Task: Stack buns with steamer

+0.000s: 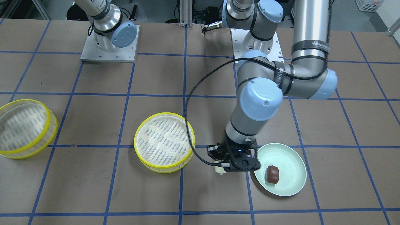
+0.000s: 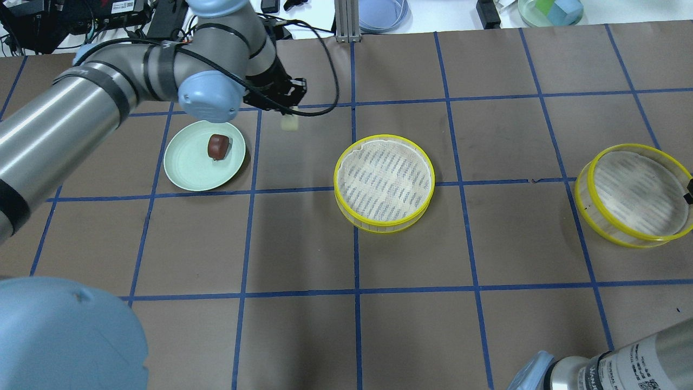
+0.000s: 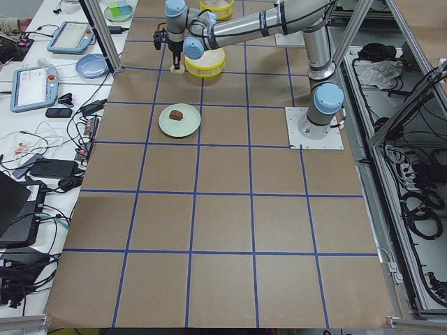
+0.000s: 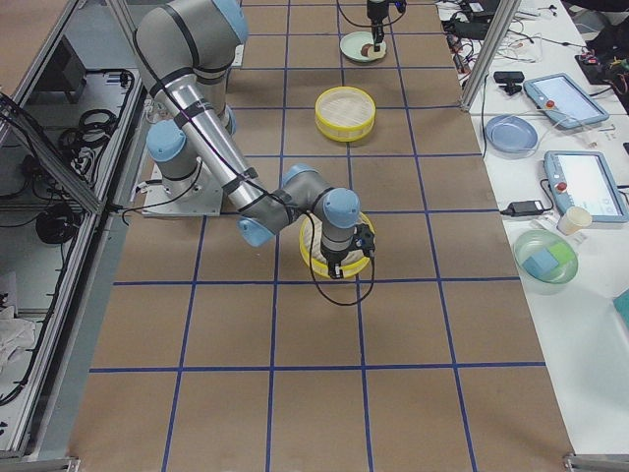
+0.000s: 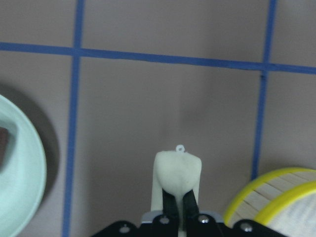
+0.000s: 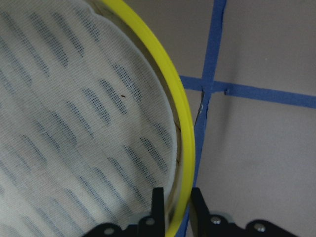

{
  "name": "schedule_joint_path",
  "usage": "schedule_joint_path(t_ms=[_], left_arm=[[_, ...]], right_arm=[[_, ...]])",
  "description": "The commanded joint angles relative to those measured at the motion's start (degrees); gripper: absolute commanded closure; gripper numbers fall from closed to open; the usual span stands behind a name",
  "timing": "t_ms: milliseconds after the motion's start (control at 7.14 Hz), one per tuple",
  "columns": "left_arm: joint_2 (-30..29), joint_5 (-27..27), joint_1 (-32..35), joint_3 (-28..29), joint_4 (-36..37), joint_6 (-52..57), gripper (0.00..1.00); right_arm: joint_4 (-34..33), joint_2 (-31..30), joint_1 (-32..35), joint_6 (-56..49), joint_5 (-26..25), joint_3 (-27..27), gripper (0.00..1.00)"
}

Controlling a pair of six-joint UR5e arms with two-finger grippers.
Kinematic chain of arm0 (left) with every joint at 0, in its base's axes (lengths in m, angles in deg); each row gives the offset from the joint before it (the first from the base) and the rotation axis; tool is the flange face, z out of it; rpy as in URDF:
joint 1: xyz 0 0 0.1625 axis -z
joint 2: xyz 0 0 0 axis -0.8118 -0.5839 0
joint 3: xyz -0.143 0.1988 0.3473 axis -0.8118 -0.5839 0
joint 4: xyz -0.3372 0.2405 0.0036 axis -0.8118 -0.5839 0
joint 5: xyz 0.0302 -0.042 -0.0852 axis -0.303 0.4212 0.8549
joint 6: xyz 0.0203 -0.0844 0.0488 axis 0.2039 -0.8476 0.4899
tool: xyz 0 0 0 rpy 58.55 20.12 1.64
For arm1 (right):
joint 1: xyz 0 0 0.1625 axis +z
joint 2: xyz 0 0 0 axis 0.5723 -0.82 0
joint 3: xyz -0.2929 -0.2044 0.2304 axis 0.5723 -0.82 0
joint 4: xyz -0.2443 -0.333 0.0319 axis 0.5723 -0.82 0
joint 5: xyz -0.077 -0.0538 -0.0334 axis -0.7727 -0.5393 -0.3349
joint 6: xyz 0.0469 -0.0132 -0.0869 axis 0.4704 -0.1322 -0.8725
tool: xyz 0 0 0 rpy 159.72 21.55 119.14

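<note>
My left gripper [image 2: 286, 105] is shut on the cream-white bun [image 2: 289, 123] and holds it above the table between the pale green plate [image 2: 187, 168] and the middle yellow-rimmed steamer [image 2: 384, 181]. The left wrist view shows the bun [image 5: 177, 168] pinched between the fingers. The dark reddish-brown bun [image 2: 217, 145] lies on the plate. My right gripper [image 6: 177, 195] is closing on the yellow rim [image 6: 168, 84] of the second steamer [image 2: 631, 195], one finger inside and one outside.
The arm bases [image 1: 109, 47] stand at the robot's edge of the table. A side bench holds a blue plate [image 2: 381, 11], a green bowl with blocks [image 2: 549, 11], tablets and cables. Blue tape grids the brown tabletop.
</note>
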State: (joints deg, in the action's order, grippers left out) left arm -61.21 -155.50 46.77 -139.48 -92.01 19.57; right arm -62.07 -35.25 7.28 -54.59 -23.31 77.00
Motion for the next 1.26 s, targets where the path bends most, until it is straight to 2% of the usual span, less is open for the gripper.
schedule_joint_path(t_ms=[0, 280, 420, 560, 840, 1120], left_arm=[[-0.1, 0.3, 9.3, -0.7, 0.3, -4.2, 1.0], [-2.0, 0.5, 10.9, -4.3, 0.5, -5.4, 0.97], [-1.8, 0.5, 11.8, -5.4, 0.5, -5.6, 0.31], [-0.9, 0.6, 12.2, -5.5, 0.4, -9.2, 0.0], [-0.7, 0.6, 12.2, -5.7, -0.2, -10.0, 0.0], [-0.2, 0.1, 12.0, -5.6, -0.3, -9.5, 0.0]], right_arm=[[-1.0, 0.7, 0.1, -0.1, 0.3, -0.4, 1.0], [-0.8, 0.0, 0.1, 0.4, 0.2, -0.7, 1.0], [-0.9, -0.2, 0.2, 0.3, 0.3, -0.8, 1.0], [-0.1, -1.5, 0.4, 0.6, 0.4, -1.4, 1.0], [6.2, -3.5, 2.5, 1.0, 0.8, -4.1, 1.0], [10.6, -7.2, 8.1, 4.7, 0.1, -4.6, 1.0]])
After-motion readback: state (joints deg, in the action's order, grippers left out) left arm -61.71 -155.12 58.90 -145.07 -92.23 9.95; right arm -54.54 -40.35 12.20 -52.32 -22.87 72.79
